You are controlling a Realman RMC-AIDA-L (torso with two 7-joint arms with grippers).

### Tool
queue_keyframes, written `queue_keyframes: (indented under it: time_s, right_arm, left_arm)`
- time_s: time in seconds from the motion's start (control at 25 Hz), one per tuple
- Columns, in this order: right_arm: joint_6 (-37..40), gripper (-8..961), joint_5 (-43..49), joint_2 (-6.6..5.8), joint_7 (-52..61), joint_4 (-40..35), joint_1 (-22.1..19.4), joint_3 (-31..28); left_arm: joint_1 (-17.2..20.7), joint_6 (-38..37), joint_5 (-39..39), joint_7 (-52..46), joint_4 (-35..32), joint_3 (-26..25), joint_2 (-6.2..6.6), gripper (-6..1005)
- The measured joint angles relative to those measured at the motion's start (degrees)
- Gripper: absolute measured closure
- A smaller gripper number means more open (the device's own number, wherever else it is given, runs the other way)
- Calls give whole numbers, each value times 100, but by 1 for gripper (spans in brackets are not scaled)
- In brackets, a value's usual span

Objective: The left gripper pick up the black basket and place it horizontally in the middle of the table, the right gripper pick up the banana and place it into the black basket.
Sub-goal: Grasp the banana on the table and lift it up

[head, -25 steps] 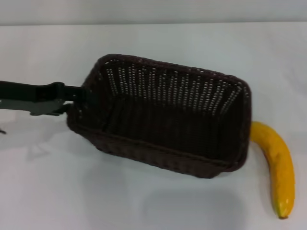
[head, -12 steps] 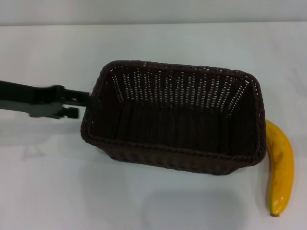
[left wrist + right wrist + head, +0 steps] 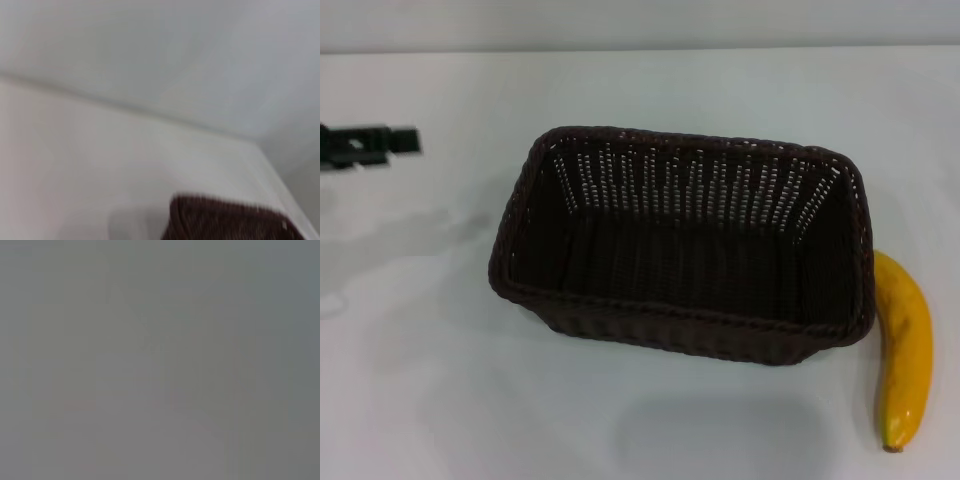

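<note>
Mid-table (image 3: 420, 400), the basket (image 3: 685, 255) sits lengthwise, ready for the touching banana (image 3: 905, 350); left gripper (image 3: 365, 145) apart, grip unclear.

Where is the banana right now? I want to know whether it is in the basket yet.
In the head view the banana lies on the table at the robot's right, outside the black basket, close against its right end.

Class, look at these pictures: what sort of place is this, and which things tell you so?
Probably a robot test bench or lab set-up, not a home kitchen: a bare white table holds only a black basket and a banana beside it, and the left tool shows at the table's left edge.
</note>
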State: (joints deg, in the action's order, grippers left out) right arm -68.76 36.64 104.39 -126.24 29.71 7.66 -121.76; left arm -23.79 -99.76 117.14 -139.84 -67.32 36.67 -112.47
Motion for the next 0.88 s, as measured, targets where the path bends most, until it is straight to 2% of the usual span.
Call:
queue_keyframes:
  time_s: [0.12, 0.2, 0.28, 0.4, 0.56, 0.72, 0.88]
  right_arm:
    - [64, 79, 921, -313, 1183, 607, -225, -109]
    - [-55, 79, 1981, -401, 2154, 1107, -318, -549]
    - [-348, 79, 3080, -344, 2961, 1660, -353, -1159]
    - [-866, 79, 4703, -86, 4288, 2867, -365, -2040]
    - [-1427, 79, 6512, 178, 5914, 4650, -280, -2512]
    - [-2383, 79, 7721, 192, 7175, 5747, 40, -2546]
    - [-3195, 80, 8462, 136, 8206, 5990, 494, -2457]
  left_arm:
    - [75, 20, -213, 613, 92, -606, -46, 220]
    - [113, 26, -354, 1016, 161, -891, -61, 221]
    - [170, 55, -538, 1417, 218, -1061, -64, 221]
    - [234, 71, -801, 1852, 338, -1302, -88, 222]
    - [279, 88, -1122, 2239, 622, -1584, -127, 222]
    - [344, 90, -1334, 2433, 709, -1599, -128, 222]
    - [393, 90, -1458, 2516, 712, -1607, -126, 222]
